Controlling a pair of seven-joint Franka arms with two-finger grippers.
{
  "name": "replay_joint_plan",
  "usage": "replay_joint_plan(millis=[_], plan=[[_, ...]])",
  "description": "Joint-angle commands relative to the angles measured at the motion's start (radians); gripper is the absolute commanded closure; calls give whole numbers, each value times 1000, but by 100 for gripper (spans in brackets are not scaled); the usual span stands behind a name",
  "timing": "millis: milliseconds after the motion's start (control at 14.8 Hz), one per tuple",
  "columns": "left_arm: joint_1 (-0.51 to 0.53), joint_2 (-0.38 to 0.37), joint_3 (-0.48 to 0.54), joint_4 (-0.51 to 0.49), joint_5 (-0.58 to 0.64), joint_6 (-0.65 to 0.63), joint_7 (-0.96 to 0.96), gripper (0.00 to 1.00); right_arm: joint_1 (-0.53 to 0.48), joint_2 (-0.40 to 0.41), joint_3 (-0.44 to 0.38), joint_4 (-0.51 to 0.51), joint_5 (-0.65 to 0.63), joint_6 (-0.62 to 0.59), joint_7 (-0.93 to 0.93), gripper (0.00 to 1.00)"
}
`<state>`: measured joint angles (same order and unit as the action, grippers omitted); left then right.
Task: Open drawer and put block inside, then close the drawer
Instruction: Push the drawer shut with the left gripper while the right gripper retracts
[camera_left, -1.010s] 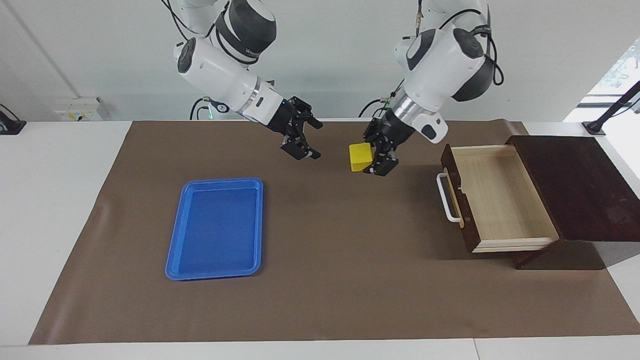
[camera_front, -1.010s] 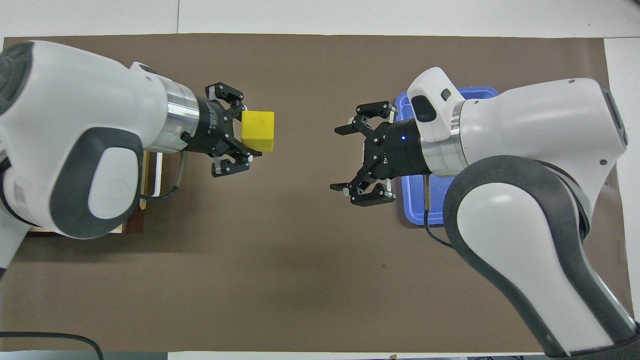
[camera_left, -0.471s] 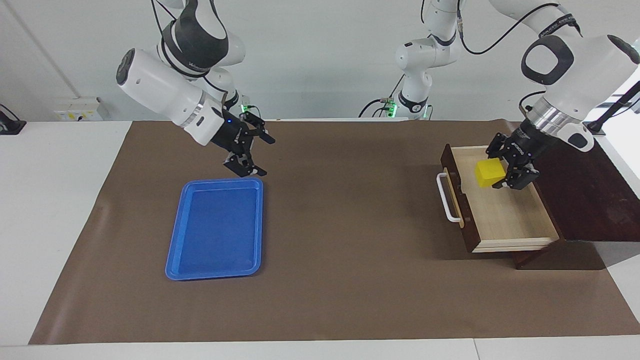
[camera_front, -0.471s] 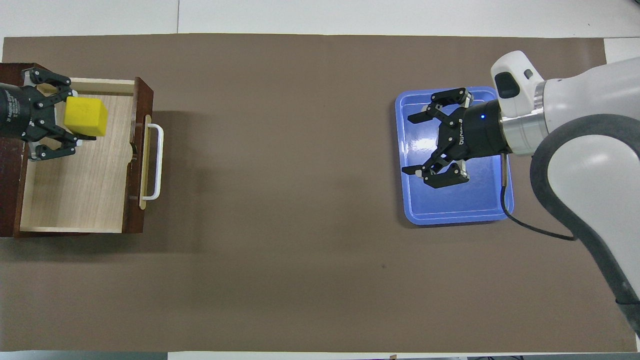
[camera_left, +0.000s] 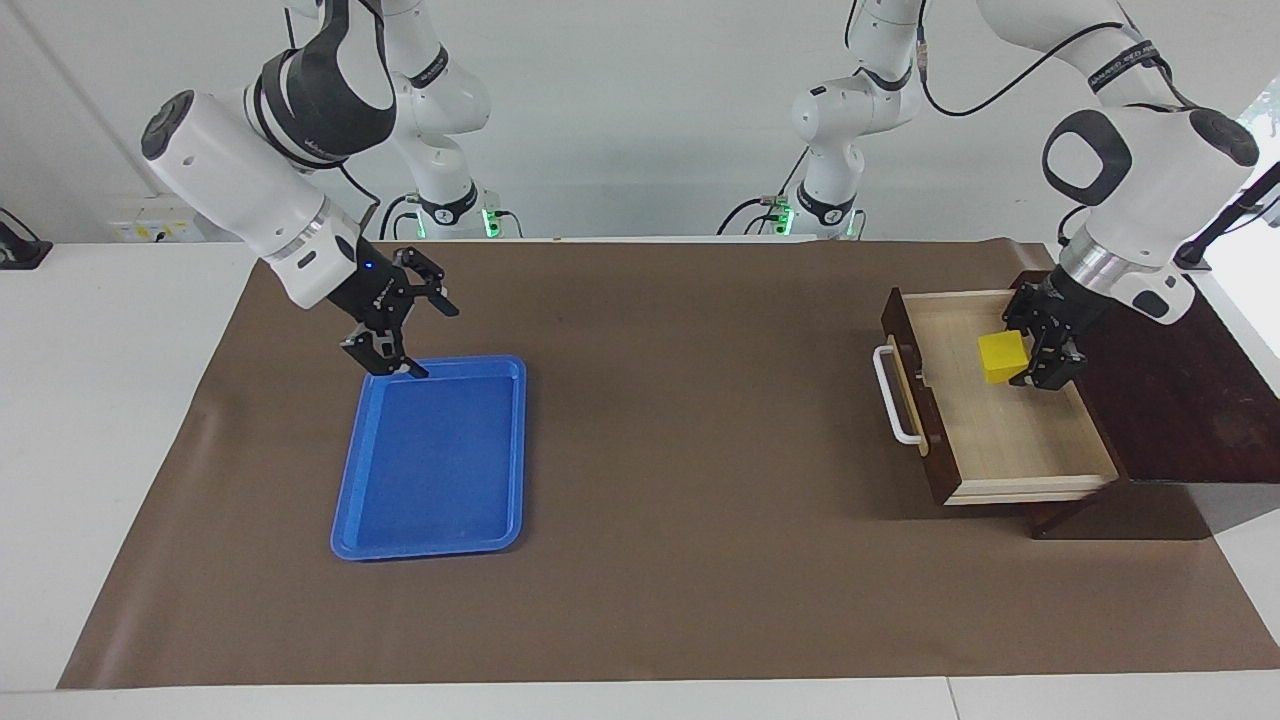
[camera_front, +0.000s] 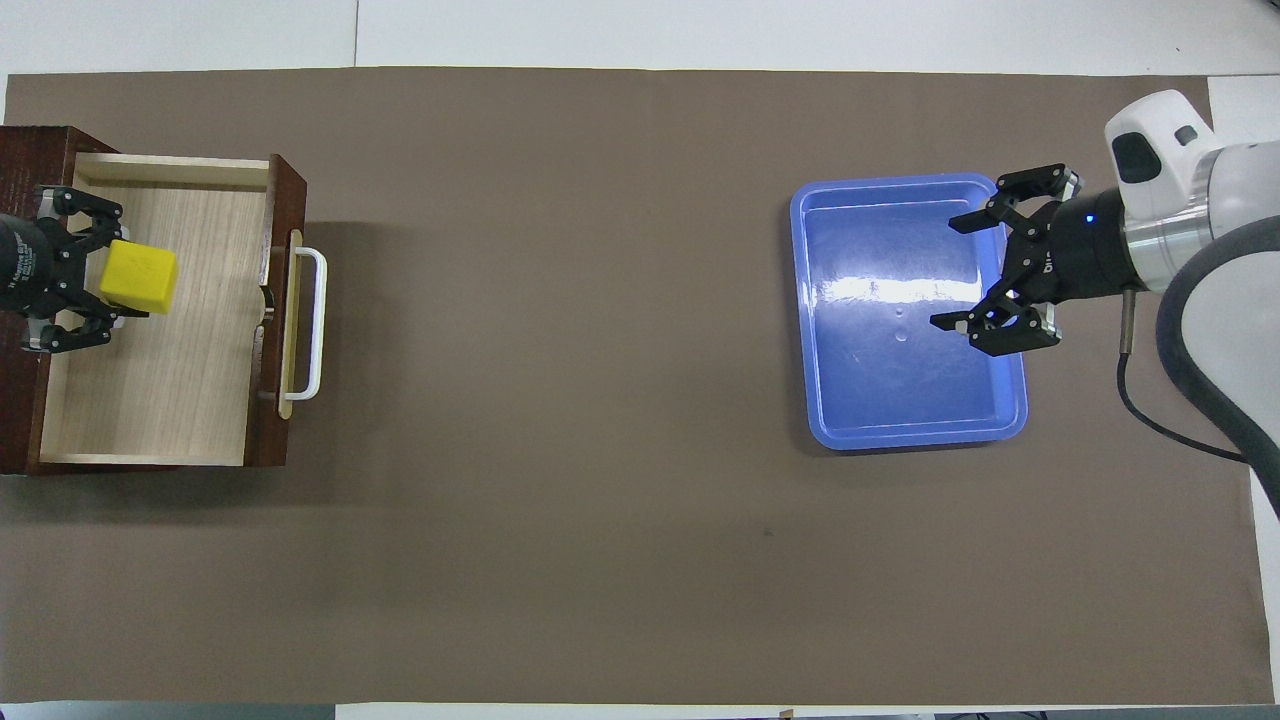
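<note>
Since half a second ago the left gripper (camera_left: 1032, 352) has carried the block (camera_left: 1003, 356) lower and deeper into the drawer (camera_left: 1010, 440), while the right gripper (camera_left: 400, 335) has drawn back to the edge of the blue tray (camera_left: 430, 505) at the right arm's end. In the facing view the drawer stands pulled out from its dark cabinet (camera_left: 1170, 380), its pale interior holding only the yellow block, which the left fingers still clasp; whether it rests on the drawer floor I cannot tell. The tray holds nothing. From overhead, the block (camera_front: 139, 280) sits between the left gripper's (camera_front: 85, 282) closed-in fingers inside the drawer (camera_front: 170, 390), toward the cabinet end, and the right gripper (camera_front: 985, 270) hangs with jaws spread wide and holding nothing over the tray's rim (camera_front: 900, 435).
</note>
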<state>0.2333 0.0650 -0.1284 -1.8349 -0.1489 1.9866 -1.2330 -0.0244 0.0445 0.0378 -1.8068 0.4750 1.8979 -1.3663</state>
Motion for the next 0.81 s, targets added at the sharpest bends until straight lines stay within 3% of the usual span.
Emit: replay_joint_plan(millis=[0, 404, 741], plan=[[-3, -22, -13, -14, 14, 8, 18, 0, -46, -14, 10, 3, -65, -17, 36, 0], [-201, -7, -19, 28, 28, -11, -92, 0, -109, -14, 8, 7, -133, -42, 81, 0], [-275, 18, -20, -70, 184, 95, -322, 0, -120, -40, -1, 11, -190, -89, 252, 0]])
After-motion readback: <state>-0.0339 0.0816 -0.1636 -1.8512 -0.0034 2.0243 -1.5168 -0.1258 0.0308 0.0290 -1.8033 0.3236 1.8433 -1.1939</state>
